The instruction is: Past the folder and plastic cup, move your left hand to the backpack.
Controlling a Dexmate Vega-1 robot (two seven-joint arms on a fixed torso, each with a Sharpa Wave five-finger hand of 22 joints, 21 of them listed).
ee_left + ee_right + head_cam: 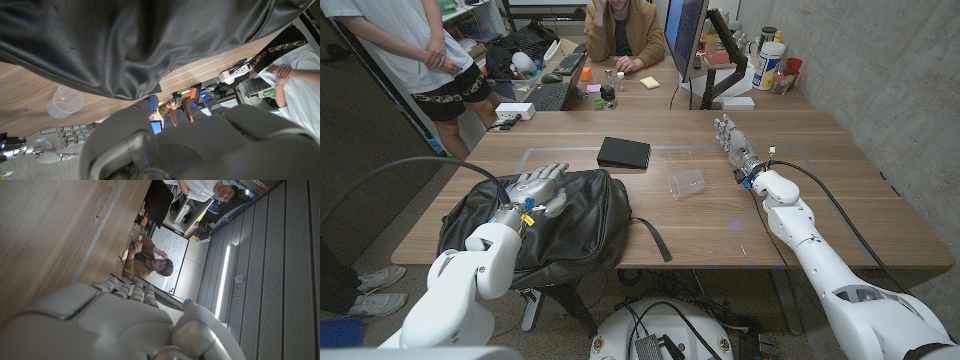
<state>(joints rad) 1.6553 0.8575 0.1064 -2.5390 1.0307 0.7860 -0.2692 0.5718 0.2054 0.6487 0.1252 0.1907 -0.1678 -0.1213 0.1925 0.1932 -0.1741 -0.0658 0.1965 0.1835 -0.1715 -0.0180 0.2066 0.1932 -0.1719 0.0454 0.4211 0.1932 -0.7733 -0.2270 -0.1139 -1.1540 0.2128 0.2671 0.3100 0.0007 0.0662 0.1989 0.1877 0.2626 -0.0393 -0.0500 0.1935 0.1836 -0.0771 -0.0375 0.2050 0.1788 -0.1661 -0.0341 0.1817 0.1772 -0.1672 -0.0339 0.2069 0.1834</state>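
Fingers of the left hand (538,188) spread empty over one backpack (582,225), to the left of one folder (623,153) and one plastic cup (687,184).

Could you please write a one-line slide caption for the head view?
Left hand over the black backpack, with the folder and plastic cup mid-table and the right hand waiting apart.
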